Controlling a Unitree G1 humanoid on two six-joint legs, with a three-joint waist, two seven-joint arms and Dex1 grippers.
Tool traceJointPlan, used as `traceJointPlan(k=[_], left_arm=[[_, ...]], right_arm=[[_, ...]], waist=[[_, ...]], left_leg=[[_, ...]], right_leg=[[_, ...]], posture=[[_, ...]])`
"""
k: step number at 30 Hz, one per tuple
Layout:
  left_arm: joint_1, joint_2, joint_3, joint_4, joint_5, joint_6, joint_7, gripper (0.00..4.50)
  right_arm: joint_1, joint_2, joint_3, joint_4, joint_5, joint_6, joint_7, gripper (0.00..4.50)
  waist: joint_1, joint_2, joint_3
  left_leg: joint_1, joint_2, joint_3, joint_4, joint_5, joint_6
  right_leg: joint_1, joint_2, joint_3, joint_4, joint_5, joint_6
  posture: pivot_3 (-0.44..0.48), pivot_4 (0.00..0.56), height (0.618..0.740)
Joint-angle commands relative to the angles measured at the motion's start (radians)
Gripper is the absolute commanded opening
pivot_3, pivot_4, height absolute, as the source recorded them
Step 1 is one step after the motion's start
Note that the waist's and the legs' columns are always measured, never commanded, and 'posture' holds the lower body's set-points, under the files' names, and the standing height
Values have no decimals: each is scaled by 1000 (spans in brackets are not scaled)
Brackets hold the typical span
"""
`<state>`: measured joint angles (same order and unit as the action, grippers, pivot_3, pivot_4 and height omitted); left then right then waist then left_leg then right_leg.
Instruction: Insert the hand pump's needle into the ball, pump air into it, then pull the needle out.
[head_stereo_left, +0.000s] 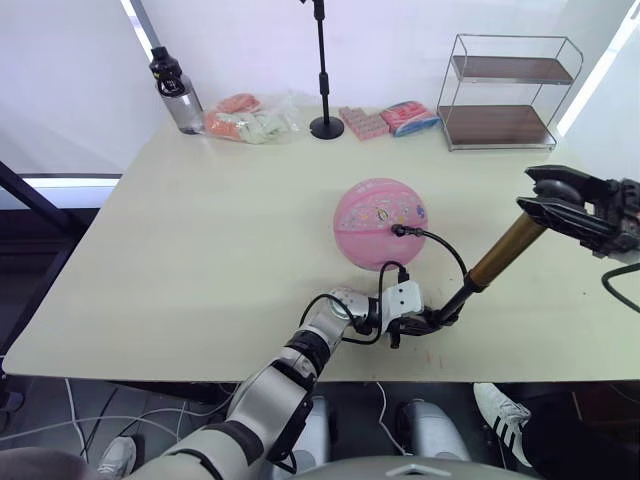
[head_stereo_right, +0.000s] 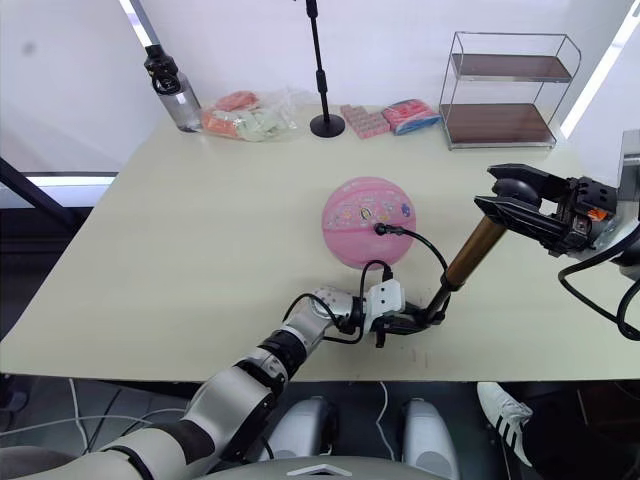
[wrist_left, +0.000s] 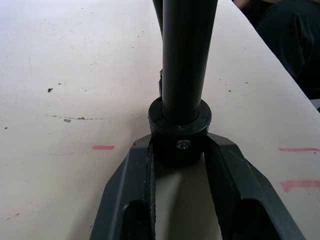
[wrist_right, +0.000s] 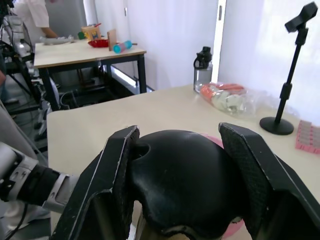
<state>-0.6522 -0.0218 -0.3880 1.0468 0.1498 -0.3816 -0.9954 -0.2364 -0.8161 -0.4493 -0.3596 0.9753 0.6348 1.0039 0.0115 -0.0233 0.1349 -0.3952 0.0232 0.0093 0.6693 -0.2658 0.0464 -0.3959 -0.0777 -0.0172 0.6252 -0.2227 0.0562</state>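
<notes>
left gripper (head_stereo_left: 425, 325) clamps hand pump (head_stereo_left: 497, 254) base (near table edge) | right gripper (head_stereo_left: 553, 200) grips its black T-handle | hose plugged into pink ball (head_stereo_left: 378, 222), mid-table

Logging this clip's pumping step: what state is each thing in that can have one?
ball: resting on the table, hose end plugged into its valve.
hand pump: tilted, base on the table, handle raised.
left gripper: shut on the pump's base.
right gripper: shut on the black handle.
water bottle: upright, capped.
</notes>
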Motion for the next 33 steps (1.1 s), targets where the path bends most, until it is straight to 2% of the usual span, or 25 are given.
traceJointPlan(k=[1, 7, 19, 24, 33], left_arm=[[43, 27, -21, 69, 45, 48, 4, 1000], [41, 29, -21, 69, 46, 48, 3, 1000], [35, 27, -21, 71, 46, 51, 5, 1000], [31, 25, -19, 72, 46, 51, 7, 1000], [31, 24, -15, 74, 45, 51, 8, 1000]], right_arm=[[76, 40, 141, -19, -94, -44, 32, 2045], [154, 83, 255, 37, -267, -201, 65, 2045], [258, 191, 410, 188, -448, -392, 85, 2045], [255, 216, 400, 183, -419, -378, 85, 2045], [171, 140, 287, 109, -316, -309, 88, 2046]], waist=[[0, -2, -6], [-1, -8, -11], [1, -9, -13], [1, -8, -13], [4, -3, -9]], left_leg=[[0, 0, 0, 0, 0, 0], [1, 2, -1, 0, 0, 0], [1, 3, -1, 0, 0, 0], [1, 3, -1, 0, 0, 0], [-1, 3, -2, -1, 0, 0]], right_leg=[[0, 0, 0, 0, 0, 0], [0, 2, 0, 0, 0, 0], [0, 3, 0, 0, 0, -1], [0, 3, 0, 0, 0, -2], [0, 1, -1, 0, -1, -3]], posture=[[0, 150, 740], [0, 150, 740], [0, 150, 740], [0, 150, 740], [0, 150, 740]])
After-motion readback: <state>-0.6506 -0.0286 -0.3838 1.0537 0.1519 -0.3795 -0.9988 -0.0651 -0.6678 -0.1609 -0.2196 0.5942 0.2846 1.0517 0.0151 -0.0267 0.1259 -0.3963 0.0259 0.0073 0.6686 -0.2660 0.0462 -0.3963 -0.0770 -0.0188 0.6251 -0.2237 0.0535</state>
